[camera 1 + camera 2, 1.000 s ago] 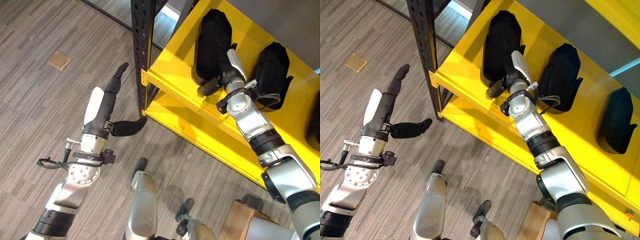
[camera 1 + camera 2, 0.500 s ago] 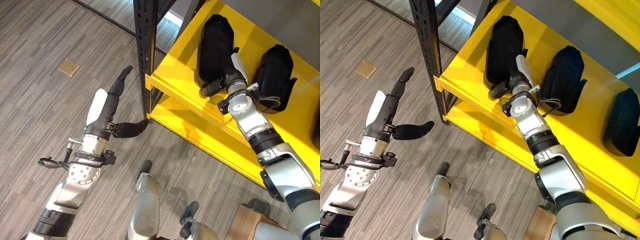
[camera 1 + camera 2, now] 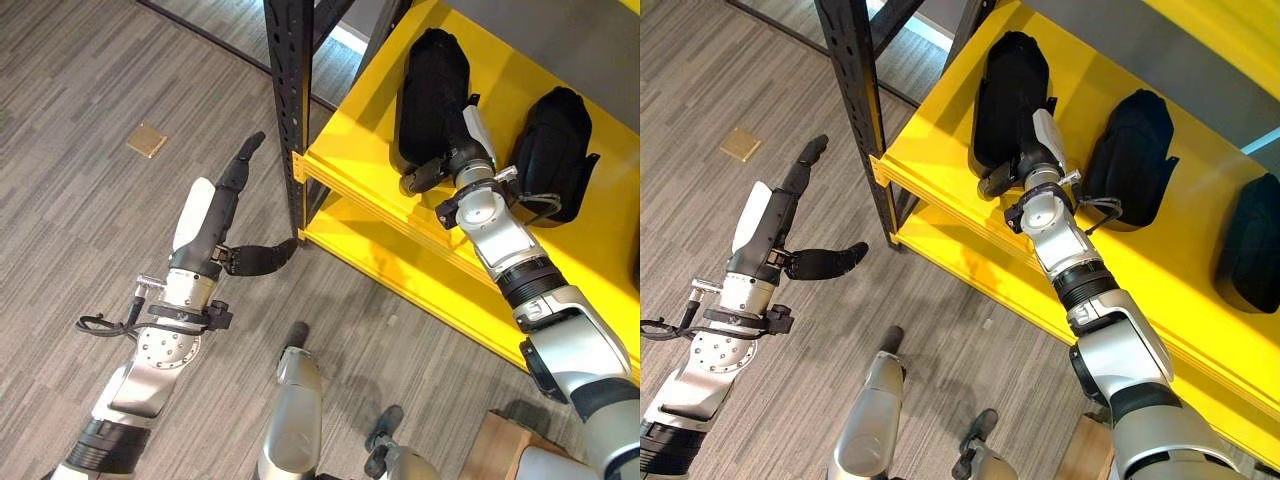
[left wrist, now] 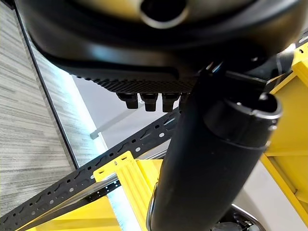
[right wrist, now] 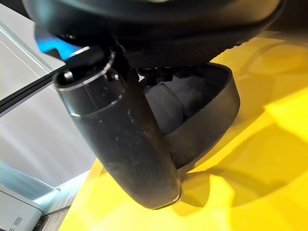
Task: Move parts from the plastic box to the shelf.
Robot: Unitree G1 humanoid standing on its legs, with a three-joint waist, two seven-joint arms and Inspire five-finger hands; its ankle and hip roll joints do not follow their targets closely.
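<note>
- The task's thing is a black part [image 3: 430,95] lying on the yellow shelf [image 3: 360,130], near its front-left corner and just behind the front lip.
- The right hand [image 3: 455,150] rests against the near end of that part; in the right wrist view its thumb [image 5: 120,139] stands just in front of the part's dark curved edge [image 5: 211,120].
- From the head views the right hand's fingers run along the part, but I cannot tell whether they clasp it or merely lie beside it.
- 2 more black parts sit on the same shelf: 1 just to the right of the arm [image 3: 1127,155], another further right [image 3: 1248,245], all apart from each other.
- Judged from this, the step in hand is setting the part down and letting go; the part looks flat on the board already.
- To do it well: free the fingers fully before drawing back, then pull the hand straight out toward the shelf's front so the thumb does not drag the part over the lip.
- Keep the wrist clear of the neighbouring part on its right while backing out.
- The left hand [image 3: 225,215] hangs over the grey floor [image 3: 80,200], fingers straight and thumb spread wide, holding nothing, close to the black upright post [image 3: 285,100]; it should keep off that post.
</note>
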